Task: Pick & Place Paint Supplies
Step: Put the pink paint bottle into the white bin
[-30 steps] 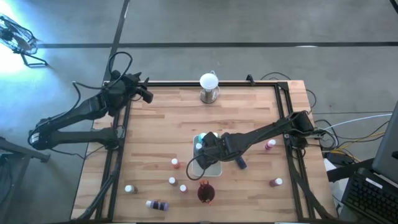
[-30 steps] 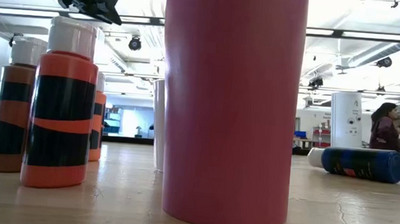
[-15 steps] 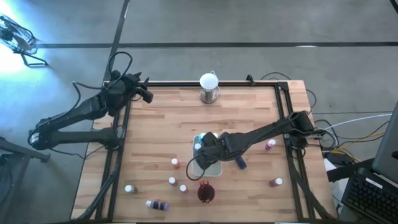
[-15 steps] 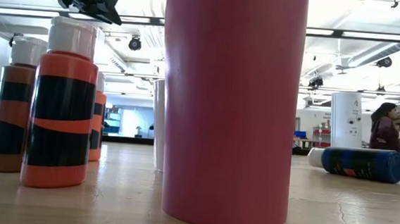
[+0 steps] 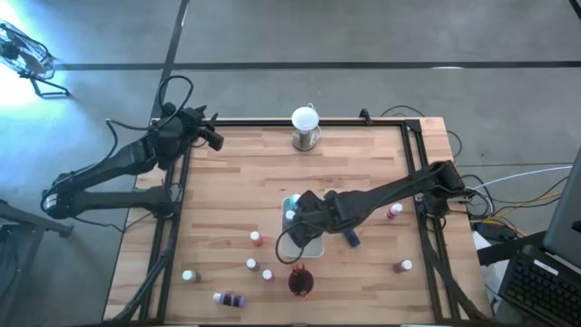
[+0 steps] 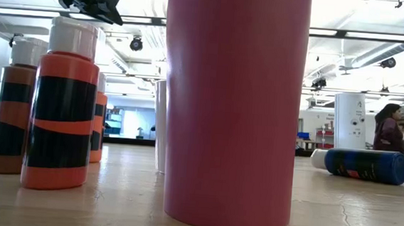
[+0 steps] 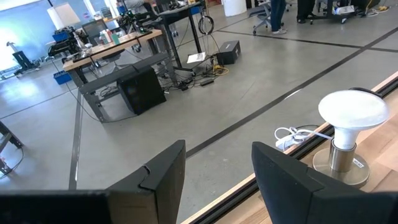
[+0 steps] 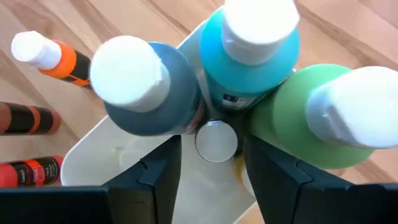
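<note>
Gripper work, from the left side across. Left gripper [image 5: 216,141] up at the far corner of the table, waiting, fingers [image 7: 165,174] part open with nothing between them. White globe [image 7: 351,115] ahead of that hand, off to one side.

Loose paint bottles [image 5: 257,238] well away from the left hand, much nearer the right one. One purple bottle [image 5: 229,298] flat on its side.

Right gripper [image 8: 211,142] low over the white tray [image 8: 124,168], fingers apart and not squeezing anything. Close in front of it, three bottles standing together: a dark blue one [image 8: 143,81], a teal one [image 8: 249,56] and a green one [image 8: 298,118]. A small silver round thing [image 8: 216,140] between the fingers; hard to tell what.

Looks like the drop-off step at the tray, with the hand let go. Next, probably: lift straight up without knocking the three bottles, then go for a loose bottle near the hand, such as the pink one [image 5: 394,211] back beside the right arm.
</note>
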Tool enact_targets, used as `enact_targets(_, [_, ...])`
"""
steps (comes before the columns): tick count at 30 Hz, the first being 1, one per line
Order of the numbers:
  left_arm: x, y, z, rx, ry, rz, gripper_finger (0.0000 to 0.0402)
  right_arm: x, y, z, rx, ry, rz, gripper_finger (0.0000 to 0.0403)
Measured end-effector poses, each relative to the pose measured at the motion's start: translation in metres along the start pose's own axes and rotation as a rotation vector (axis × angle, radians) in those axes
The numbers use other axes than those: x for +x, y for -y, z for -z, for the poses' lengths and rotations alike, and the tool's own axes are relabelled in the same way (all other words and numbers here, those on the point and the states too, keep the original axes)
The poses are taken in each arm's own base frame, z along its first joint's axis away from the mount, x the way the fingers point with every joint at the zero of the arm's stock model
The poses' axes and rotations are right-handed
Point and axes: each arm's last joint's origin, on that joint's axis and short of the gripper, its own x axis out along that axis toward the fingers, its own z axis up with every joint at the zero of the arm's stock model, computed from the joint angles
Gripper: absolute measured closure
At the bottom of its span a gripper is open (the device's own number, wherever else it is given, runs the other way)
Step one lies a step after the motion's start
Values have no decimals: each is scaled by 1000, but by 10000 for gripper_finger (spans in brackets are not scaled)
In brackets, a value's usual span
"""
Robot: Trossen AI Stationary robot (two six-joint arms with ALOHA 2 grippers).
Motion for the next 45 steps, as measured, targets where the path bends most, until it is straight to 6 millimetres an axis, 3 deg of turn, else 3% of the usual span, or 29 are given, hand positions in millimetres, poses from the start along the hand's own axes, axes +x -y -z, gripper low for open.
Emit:
enact_targets(8, [0, 0, 0, 0, 0, 0, 211, -20, 4, 0, -10, 7, -23, 250])
enact_targets(26, [0, 0, 0, 0, 0, 0, 211, -96, 25, -1, -114, 52, -168, 305])
enact_targets(34, [0, 0, 0, 0, 0, -1, 211, -116, 49, 7, -158, -102, -129, 335])
enact_targets(43, [0, 0, 0, 0, 0, -1, 211, -135, 83, 35, -127, -313, 173, 370])
enact_targets(45, [0, 0, 0, 0, 0, 0, 211, -138, 82, 43, -123, -334, 125, 375])
